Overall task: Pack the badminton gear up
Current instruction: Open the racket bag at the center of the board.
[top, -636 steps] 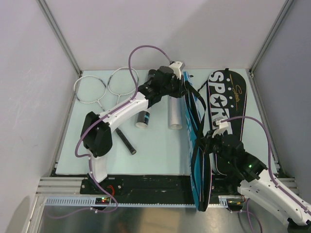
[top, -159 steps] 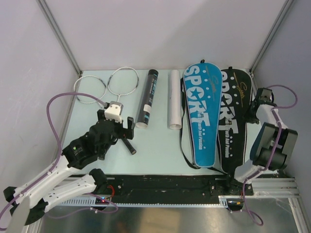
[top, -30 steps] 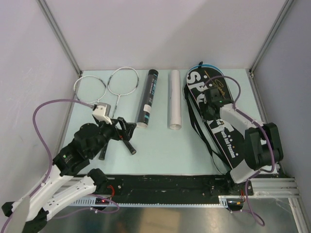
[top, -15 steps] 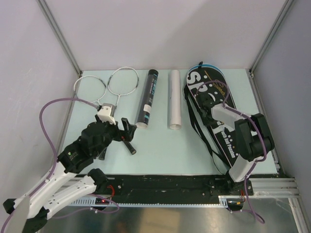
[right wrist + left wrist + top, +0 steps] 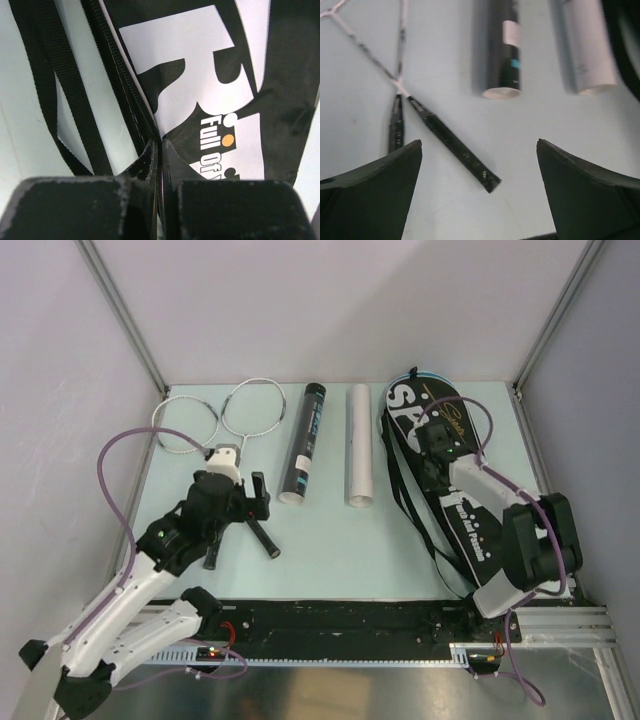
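Two slim rackets (image 5: 238, 418) lie at the far left, their black handles (image 5: 451, 143) crossing toward the near side. My left gripper (image 5: 246, 508) hovers open over the handle ends, nothing between its fingers (image 5: 479, 142). A long black tube (image 5: 303, 444) and a white tube (image 5: 359, 445) lie side by side mid-table. A black racket bag (image 5: 462, 502) with white lettering lies on the right. My right gripper (image 5: 437, 446) is shut on the bag's zipper edge (image 5: 127, 80), which is pinched between its fingers (image 5: 161, 143). No shuttlecocks are in view.
Black carry straps (image 5: 412, 508) loop out from the bag's left side onto the pale green table (image 5: 330, 550). A blue edge (image 5: 430, 375) peeks out at the bag's far end. Grey walls and metal posts (image 5: 125, 320) close in the table.
My right gripper has closed on the bag's zipper edge and its arm has moved sideways and lower. My left gripper, now open, has swung left over the racket handles.
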Controlling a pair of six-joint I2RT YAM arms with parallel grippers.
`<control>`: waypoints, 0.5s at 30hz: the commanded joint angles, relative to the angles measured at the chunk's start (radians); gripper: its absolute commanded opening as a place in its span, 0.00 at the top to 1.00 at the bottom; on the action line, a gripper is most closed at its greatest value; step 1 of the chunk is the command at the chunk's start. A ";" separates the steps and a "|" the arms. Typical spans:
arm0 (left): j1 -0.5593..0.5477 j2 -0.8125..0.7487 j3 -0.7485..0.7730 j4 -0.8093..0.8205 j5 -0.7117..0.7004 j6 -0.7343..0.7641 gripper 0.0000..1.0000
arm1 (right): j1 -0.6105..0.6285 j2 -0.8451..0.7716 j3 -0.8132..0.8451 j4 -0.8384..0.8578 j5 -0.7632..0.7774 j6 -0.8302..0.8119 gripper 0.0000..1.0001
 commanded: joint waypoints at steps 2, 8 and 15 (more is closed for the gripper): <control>0.204 0.084 0.043 -0.053 0.063 0.019 0.01 | -0.074 -0.136 0.026 0.029 -0.068 0.105 1.00; 0.432 0.233 0.034 -0.058 0.157 0.015 0.04 | -0.129 -0.212 0.034 0.069 -0.195 0.181 1.00; 0.521 0.382 0.037 -0.009 0.310 -0.226 0.06 | -0.146 -0.238 0.034 0.108 -0.299 0.226 1.00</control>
